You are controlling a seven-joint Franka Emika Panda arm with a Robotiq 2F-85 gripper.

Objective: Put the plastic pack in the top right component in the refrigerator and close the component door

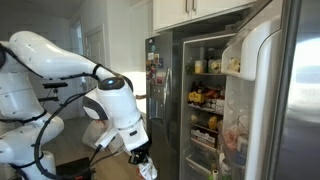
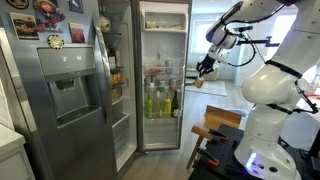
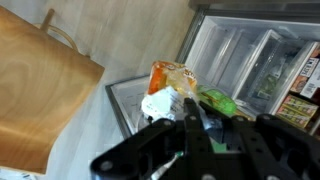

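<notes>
My gripper (image 3: 190, 118) is shut on the plastic pack (image 3: 165, 85), a crinkled orange and white bag that sticks out beyond the fingertips. In both exterior views the gripper (image 1: 141, 158) (image 2: 206, 68) hangs in front of the open refrigerator (image 1: 205, 90) (image 2: 163, 80) and outside it, with the pack (image 1: 148, 170) (image 2: 197, 82) dangling below. The wrist view looks past the pack into the refrigerator's lit white interior (image 3: 245, 55).
An open refrigerator door (image 1: 250, 70) with white bins stands close by, and the other door (image 2: 105, 60) is closed. Bottles (image 2: 160, 100) fill a middle shelf. A brown wooden chair stands to one side. White cabinets (image 1: 195, 10) sit above.
</notes>
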